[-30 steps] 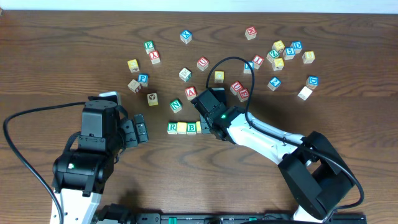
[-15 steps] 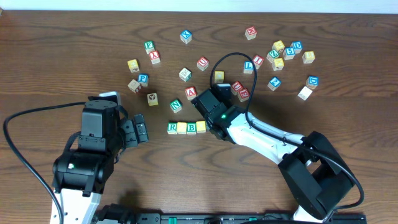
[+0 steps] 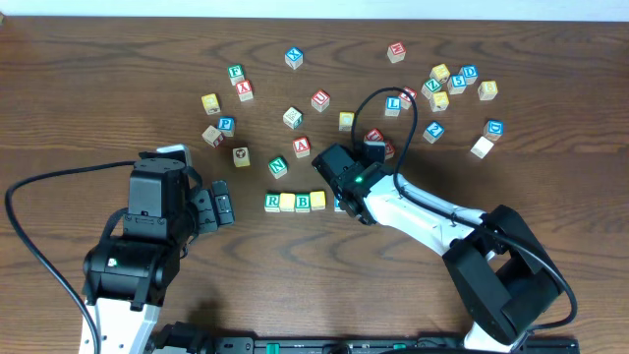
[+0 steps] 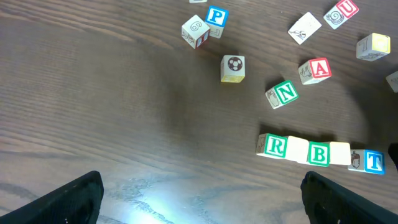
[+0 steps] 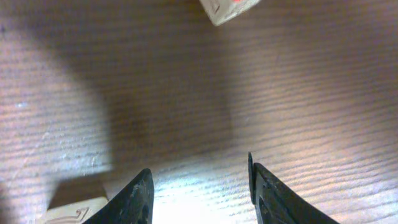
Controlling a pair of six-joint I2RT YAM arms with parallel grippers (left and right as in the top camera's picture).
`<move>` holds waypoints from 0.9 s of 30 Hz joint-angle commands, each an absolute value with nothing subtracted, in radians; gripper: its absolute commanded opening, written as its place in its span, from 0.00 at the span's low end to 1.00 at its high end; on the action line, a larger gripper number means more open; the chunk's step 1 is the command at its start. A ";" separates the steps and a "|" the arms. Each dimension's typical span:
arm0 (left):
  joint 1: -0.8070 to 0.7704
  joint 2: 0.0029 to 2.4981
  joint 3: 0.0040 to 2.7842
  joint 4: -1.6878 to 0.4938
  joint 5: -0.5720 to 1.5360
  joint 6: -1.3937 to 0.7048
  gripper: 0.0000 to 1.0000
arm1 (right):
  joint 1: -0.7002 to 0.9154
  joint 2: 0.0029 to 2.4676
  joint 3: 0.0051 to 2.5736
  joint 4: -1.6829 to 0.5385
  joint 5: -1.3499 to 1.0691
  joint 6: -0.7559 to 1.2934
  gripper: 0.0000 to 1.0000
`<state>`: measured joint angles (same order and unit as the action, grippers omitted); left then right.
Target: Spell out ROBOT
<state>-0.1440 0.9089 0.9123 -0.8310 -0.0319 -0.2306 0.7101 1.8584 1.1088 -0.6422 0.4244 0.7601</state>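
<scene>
ROBOT row [image 3: 303, 202] sits centre of overhead view, axis left–right, T [image 4: 373, 161] at its right end. Just beside T: right gripper [image 5: 199, 175], fingers apart, empty; nearer arm. Lower left: left gripper [image 4: 200, 186], wide apart.

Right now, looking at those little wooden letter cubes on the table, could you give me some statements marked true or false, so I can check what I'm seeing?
1. The green-lettered R wooden cube starts a row that ends with the blue-lettered T wooden cube. True.
2. The green-lettered N wooden cube sits in that row. False: it lies tilted, apart from the row.
3. The right pincer grips a cube. False: only bare table shows between its fingers.
4. The left pincer is open and holds nothing. True.
5. The yellow-faced wooden cubes flank the green-lettered B wooden cube. True.
</scene>
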 commanded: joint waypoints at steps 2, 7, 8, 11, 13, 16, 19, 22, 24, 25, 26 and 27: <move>-0.139 0.909 0.934 -0.833 -0.037 -0.218 1.00 | 0.707 1.859 1.103 -0.651 0.350 0.792 0.44; -0.139 0.909 0.934 -0.833 -0.037 -0.218 1.00 | 0.708 1.859 1.103 -0.646 0.296 0.799 0.43; -0.139 0.909 0.934 -0.833 -0.037 -0.218 1.00 | 0.708 1.859 1.103 -0.646 0.295 0.805 0.43; -0.139 0.909 0.934 -0.833 -0.037 -0.218 1.00 | 0.707 1.859 1.103 -0.641 0.284 0.808 0.45; -0.139 0.909 0.934 -0.833 -0.037 -0.218 1.00 | 0.708 1.859 1.103 -0.632 0.277 0.810 0.45; -0.139 0.909 0.934 -0.834 -0.037 -0.218 1.00 | 0.708 1.859 1.103 -0.628 0.277 0.842 0.45; -0.139 0.909 0.934 -0.833 -0.037 -0.218 1.00 | 0.709 1.859 1.103 -0.614 0.277 0.845 0.46; -0.139 0.909 0.934 -0.833 -0.037 -0.218 1.00 | 0.709 1.859 1.103 -0.598 0.273 0.844 0.47; -0.139 0.909 0.934 -0.833 -0.037 -0.218 1.00 | 0.709 1.859 1.103 -0.589 0.261 0.836 0.48; -0.139 0.909 0.934 -0.833 -0.037 -0.218 1.00 | 0.709 1.859 1.103 -0.582 0.254 0.825 0.49; -0.139 0.909 0.934 -0.833 -0.037 -0.218 1.00 | 0.709 1.859 1.103 -0.573 0.246 0.808 0.50; -0.139 0.909 0.934 -0.833 -0.037 -0.218 1.00 | 0.709 1.859 1.103 -0.564 0.239 0.790 0.50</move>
<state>-0.1440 0.9089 0.9123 -0.8314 -0.0315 -0.2306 0.7101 1.8584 1.1084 -0.5823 0.2577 0.8204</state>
